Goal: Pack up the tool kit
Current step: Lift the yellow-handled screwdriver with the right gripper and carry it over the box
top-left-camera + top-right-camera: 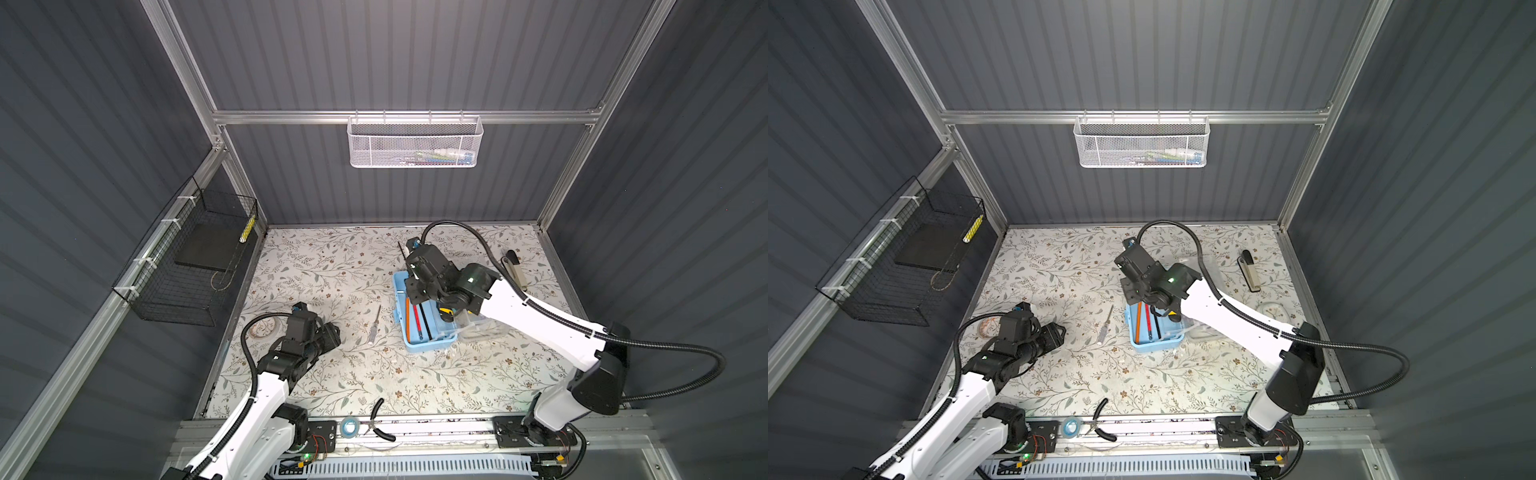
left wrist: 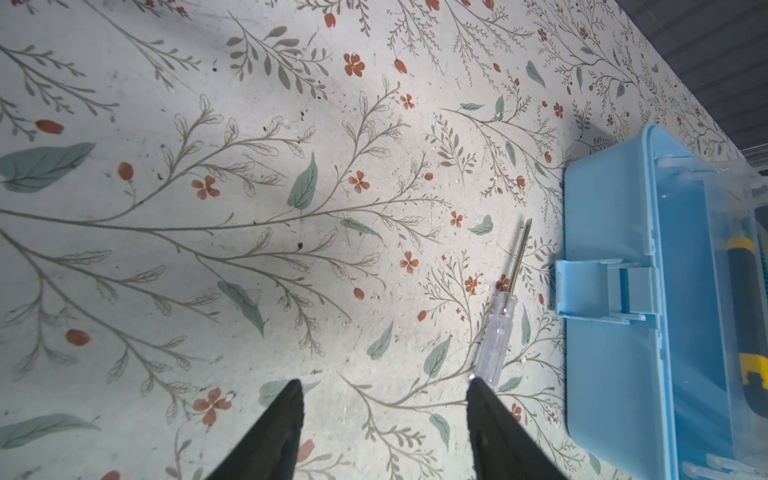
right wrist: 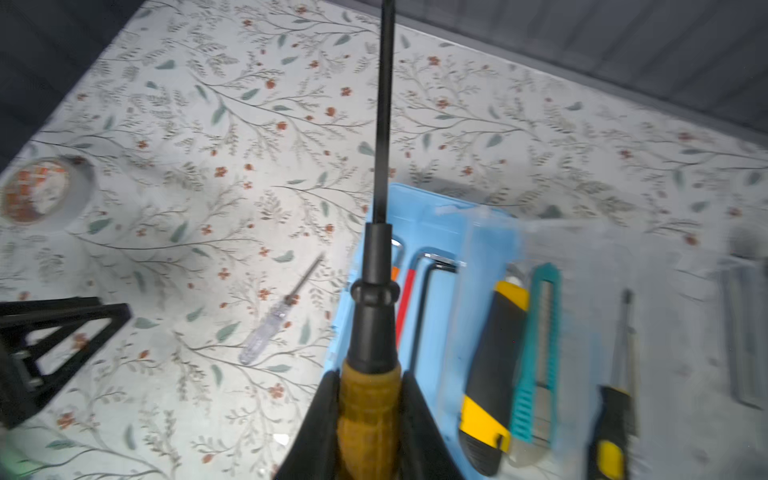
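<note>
One floral bench, with the blue toolbox just 3 o'clock of centre. Right pincer is clamped on the yellow-handled screwdriver, over the box's 12 o'clock end. Best lower it level, parallel to the hex keys, and release low. Left pincer is open and empty. The clear-handled screwdriver lies loose at the box's 9 o'clock.
</note>
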`<state>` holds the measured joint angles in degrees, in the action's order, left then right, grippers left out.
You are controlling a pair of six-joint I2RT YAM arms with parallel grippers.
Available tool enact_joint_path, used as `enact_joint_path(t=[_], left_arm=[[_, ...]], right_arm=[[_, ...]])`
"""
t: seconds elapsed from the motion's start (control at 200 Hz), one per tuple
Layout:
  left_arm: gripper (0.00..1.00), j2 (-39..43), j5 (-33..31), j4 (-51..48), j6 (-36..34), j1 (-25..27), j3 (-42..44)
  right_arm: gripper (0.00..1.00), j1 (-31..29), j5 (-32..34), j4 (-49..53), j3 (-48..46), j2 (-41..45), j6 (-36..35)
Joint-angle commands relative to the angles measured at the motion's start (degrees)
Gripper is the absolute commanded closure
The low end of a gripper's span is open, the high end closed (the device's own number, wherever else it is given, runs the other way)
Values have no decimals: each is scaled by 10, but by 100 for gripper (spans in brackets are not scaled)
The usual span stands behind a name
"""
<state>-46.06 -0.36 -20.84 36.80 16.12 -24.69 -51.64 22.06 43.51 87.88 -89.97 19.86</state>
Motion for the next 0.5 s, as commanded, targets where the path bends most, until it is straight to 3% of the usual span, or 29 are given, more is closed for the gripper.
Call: enact_joint_path(t=[0.0,0.18,0.49], left_arm=[[37,-3,4,1,-17,-3,-16],[37,-7,4,12,-21,-2,-13],[37,-23,9,28,-26,-3,-5]], right_arm=[[100,18,114,110,-25,16,-22],[100,74,146,126,-92,48,-21],[100,130,197,122,-135,9,-22]])
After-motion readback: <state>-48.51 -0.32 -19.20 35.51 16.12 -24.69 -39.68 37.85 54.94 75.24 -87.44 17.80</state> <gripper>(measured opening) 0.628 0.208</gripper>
